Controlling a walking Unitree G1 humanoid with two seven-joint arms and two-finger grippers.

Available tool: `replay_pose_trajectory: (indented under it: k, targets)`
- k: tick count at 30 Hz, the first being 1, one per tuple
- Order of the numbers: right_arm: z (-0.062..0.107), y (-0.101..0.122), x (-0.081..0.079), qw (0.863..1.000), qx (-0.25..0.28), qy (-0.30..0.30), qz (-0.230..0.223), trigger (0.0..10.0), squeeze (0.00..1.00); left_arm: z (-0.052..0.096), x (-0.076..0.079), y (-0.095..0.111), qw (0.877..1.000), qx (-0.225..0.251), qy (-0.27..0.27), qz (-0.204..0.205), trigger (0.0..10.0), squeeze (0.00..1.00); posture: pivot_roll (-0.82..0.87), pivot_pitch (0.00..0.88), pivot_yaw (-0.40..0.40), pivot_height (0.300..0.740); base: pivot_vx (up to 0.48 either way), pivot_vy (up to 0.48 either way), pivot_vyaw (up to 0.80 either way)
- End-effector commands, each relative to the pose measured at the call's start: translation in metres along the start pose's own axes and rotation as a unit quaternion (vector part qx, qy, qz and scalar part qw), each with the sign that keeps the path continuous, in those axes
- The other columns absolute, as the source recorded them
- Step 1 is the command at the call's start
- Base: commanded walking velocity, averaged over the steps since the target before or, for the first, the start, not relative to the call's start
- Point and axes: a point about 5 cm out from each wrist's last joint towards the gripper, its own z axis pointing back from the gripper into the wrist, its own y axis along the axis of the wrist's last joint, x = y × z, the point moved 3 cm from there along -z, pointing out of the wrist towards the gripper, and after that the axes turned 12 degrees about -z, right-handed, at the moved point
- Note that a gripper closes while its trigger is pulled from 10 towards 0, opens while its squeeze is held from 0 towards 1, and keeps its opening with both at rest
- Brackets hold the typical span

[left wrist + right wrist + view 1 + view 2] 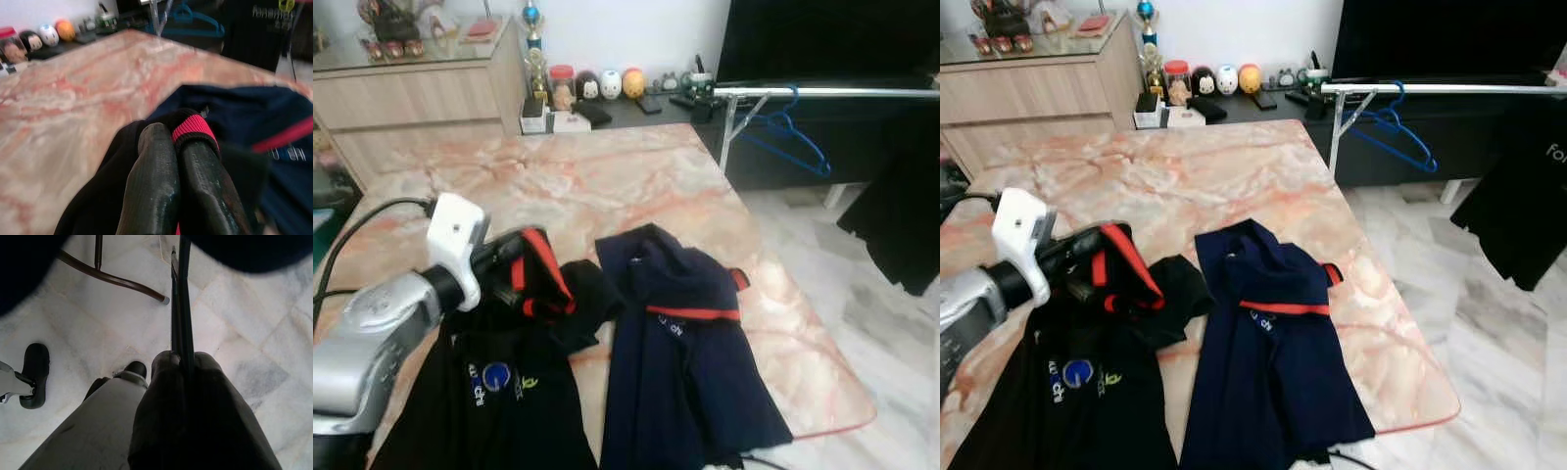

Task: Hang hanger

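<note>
A black shirt with a red-trimmed collar lies on the marble table. My left gripper is shut on that collar. Beside it on the right lies a navy shirt with a red stripe. My right gripper hangs over the floor at about table height, shut on a thin black hanger. A silver clothes rail stands beyond the table's far right corner. A blue hanger hangs from it.
A black garment hangs at the right. A wooden cabinet and a low shelf with figurines stand behind the table. White marble floor lies to the right. A curved brown bar rests on the floor.
</note>
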Motion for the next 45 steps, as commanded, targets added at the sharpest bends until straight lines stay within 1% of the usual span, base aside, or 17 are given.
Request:
replay_pose_trajectory:
  k: [1,2,5,7,10,11,12,13,14,15,27,39,45]
  targets:
    - [0.000,0.000,0.002,1.000,-0.003,-0.001,0.004,10.0,0.00,0.005,0.012,-0.004,0.999,-0.022,-0.045,-0.010,10.0,0.00,0.12,0.000,0.018,0.740,0.000,0.000,0.00]
    - [0.000,0.000,0.002,1.000,-0.003,-0.001,0.004,10.0,0.00,0.007,0.017,-0.009,0.997,-0.036,-0.063,-0.014,10.0,0.00,0.12,0.000,0.018,0.740,0.000,0.000,0.00]
    - [0.000,0.000,0.003,1.000,-0.003,-0.001,0.005,10.0,0.00,0.007,0.020,-0.012,0.997,-0.036,-0.065,-0.002,10.0,0.00,0.12,0.000,0.019,0.740,0.000,0.000,0.00]
    - [0.000,0.000,0.003,1.000,-0.003,-0.001,0.005,10.0,0.00,0.007,0.021,-0.013,0.997,-0.037,-0.065,-0.002,10.0,0.00,0.12,0.000,0.021,0.740,0.000,0.000,0.00]
    - [0.000,0.000,0.003,1.000,-0.003,-0.001,0.005,10.0,0.00,0.007,0.025,-0.017,0.996,-0.045,-0.077,0.005,10.0,0.00,0.12,0.000,0.019,0.740,0.000,0.000,0.00]
    - [0.000,0.000,0.003,1.000,-0.003,-0.001,0.005,10.0,0.00,0.008,0.025,-0.017,0.996,-0.045,-0.079,0.007,10.0,0.24,0.12,0.000,0.020,0.740,0.000,0.000,0.00]
    - [0.000,0.000,0.003,1.000,-0.003,-0.001,0.005,10.0,0.00,0.008,0.027,-0.017,0.995,-0.046,-0.087,0.004,10.0,0.66,0.12,0.000,0.020,0.740,0.000,0.000,0.00]
    - [0.000,0.000,0.003,1.000,-0.003,-0.002,0.006,10.0,0.00,0.009,0.028,-0.017,0.995,-0.047,-0.089,0.003,10.0,0.87,0.12,0.000,0.020,0.740,0.000,0.000,0.00]
    - [0.000,0.000,0.003,1.000,-0.003,-0.002,0.006,10.0,0.00,0.009,0.028,-0.016,0.995,-0.047,-0.089,0.002,10.0,0.87,0.12,0.000,0.020,0.740,0.000,0.000,0.00]
    - [0.000,0.000,0.003,1.000,-0.003,-0.001,0.006,10.0,0.00,0.009,0.028,-0.016,0.995,-0.047,-0.089,0.003,10.0,1.00,0.12,0.000,0.020,0.740,0.000,0.000,0.00]
    - [0.000,-0.002,0.003,1.000,-0.004,-0.005,0.002,10.0,0.00,0.007,0.034,-0.019,0.994,-0.049,-0.098,0.007,10.0,1.00,0.11,0.000,0.020,0.740,0.000,0.000,0.00]
    - [0.000,-0.002,0.003,1.000,-0.004,-0.007,0.002,10.0,0.00,0.013,0.035,-0.021,0.992,-0.059,-0.111,0.006,10.0,1.00,0.12,0.000,0.020,0.740,0.000,0.000,0.00]
    - [0.000,-0.002,0.004,1.000,-0.004,-0.007,0.002,10.0,0.00,0.012,0.038,-0.020,0.992,-0.057,-0.114,0.007,10.0,1.00,0.12,0.000,0.018,0.740,0.000,0.000,0.00]
